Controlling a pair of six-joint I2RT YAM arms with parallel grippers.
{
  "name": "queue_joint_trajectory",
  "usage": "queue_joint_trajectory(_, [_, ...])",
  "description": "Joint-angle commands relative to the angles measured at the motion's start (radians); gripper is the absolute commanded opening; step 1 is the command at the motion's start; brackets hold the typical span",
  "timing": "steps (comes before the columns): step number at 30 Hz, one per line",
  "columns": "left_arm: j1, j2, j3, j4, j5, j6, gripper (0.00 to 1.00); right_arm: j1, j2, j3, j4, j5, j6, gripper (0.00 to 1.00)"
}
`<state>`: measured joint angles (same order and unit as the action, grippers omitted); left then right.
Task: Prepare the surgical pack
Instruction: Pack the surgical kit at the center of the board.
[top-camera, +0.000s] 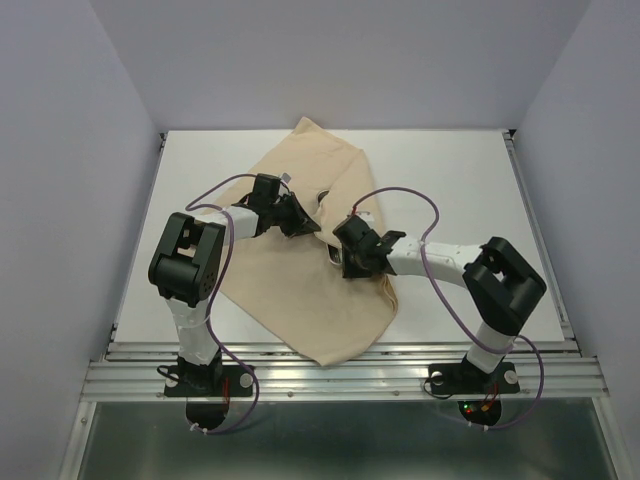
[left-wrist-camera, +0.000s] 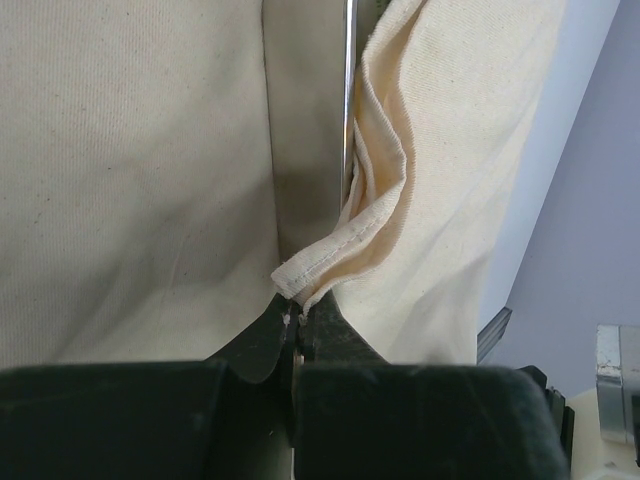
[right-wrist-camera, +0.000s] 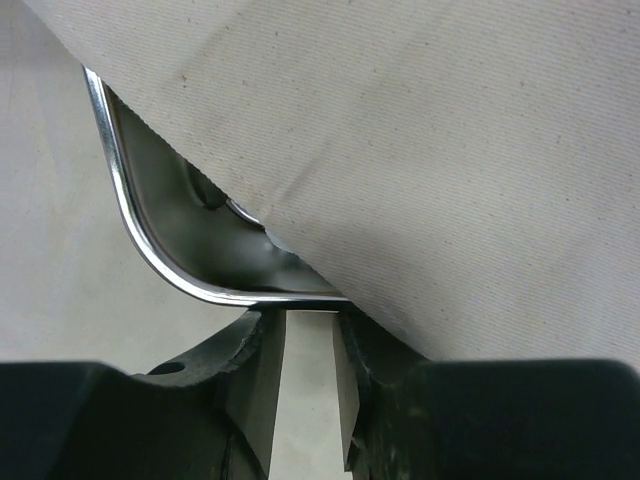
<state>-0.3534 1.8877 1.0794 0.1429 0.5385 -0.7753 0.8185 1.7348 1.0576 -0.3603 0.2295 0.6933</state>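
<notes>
Seeing beige cloth (top-camera: 300, 290) draped mid white worktop (top-camera: 450, 180), covering most of steel tray (right-wrist-camera: 185, 240); tray contents hidden. Got left pincer (left-wrist-camera: 298, 315) clamped on cloth hem, right pincer (right-wrist-camera: 308, 320) part open at tray rim, can't tell if gripping. Boxed in by lilac walls (top-camera: 60, 100).

Cloth sheet (left-wrist-camera: 130, 150): beige woven fabric, matt, with a fine diagonal rib and a few dark specks. Its hem (left-wrist-camera: 322, 262) is folded and stitched, with the corner slightly frayed.
Tray (right-wrist-camera: 180, 235): metal, with a polished, mirror-bright rim and a glossy, dark-reflecting inner wall.
Jaws: black, matt, plastic in look.
Bench (top-camera: 450, 180): white, smooth, matt.
Front rail (top-camera: 340, 372): ribbed silver metal with a satin finish.
</notes>
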Motion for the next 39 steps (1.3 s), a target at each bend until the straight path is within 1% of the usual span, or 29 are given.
queue_joint_trajectory(1, [-0.013,0.002,-0.019,-0.054,0.006,0.033,0.00,-0.015,-0.050,0.048,0.046,-0.010,-0.024,0.32])
queue_joint_trajectory(6, [-0.013,0.007,-0.024,-0.055,0.003,0.037,0.00,-0.015,-0.197,0.053,-0.002,0.033,-0.058,0.34])
queue_joint_trajectory(11, [-0.013,0.011,-0.022,-0.060,-0.005,0.036,0.00,-0.015,-0.264,0.085,-0.034,0.088,-0.087,0.35])
queue_joint_trajectory(14, [-0.012,0.007,-0.026,-0.071,-0.025,0.034,0.00,-0.073,-0.276,0.091,-0.037,0.102,-0.092,0.36])
queue_joint_trajectory(15, [-0.012,0.005,-0.026,-0.072,-0.026,0.033,0.00,-0.099,-0.277,0.087,-0.037,0.091,-0.089,0.36])
queue_joint_trajectory(16, [-0.012,0.005,-0.026,-0.074,-0.028,0.033,0.00,-0.158,-0.276,0.084,-0.037,0.077,-0.083,0.36])
queue_joint_trajectory(19, [-0.012,-0.001,-0.027,-0.078,-0.044,0.027,0.00,-0.254,-0.255,0.077,-0.032,0.024,-0.093,0.35])
queue_joint_trajectory(24, [0.001,-0.024,-0.042,-0.082,-0.090,0.008,0.00,-0.315,-0.193,0.082,-0.032,-0.005,-0.132,0.35])
queue_joint_trajectory(28, [0.002,-0.019,-0.036,-0.083,-0.084,0.013,0.00,-0.325,-0.150,0.087,-0.031,-0.054,-0.144,0.33])
queue_joint_trajectory(30, [0.002,-0.010,-0.035,-0.083,-0.080,0.014,0.00,-0.325,-0.146,0.071,-0.011,-0.110,-0.144,0.32])
queue_joint_trajectory(32, [0.002,-0.006,-0.035,-0.082,-0.077,0.015,0.00,-0.325,-0.152,0.050,0.029,-0.169,-0.146,0.31])
queue_joint_trajectory(35, [0.002,-0.001,-0.036,-0.082,-0.075,0.018,0.00,-0.325,-0.164,0.007,0.052,-0.219,-0.129,0.30])
queue_joint_trajectory(39, [0.002,-0.001,-0.042,-0.083,-0.081,0.014,0.00,-0.291,-0.193,-0.056,0.078,-0.254,-0.110,0.29])
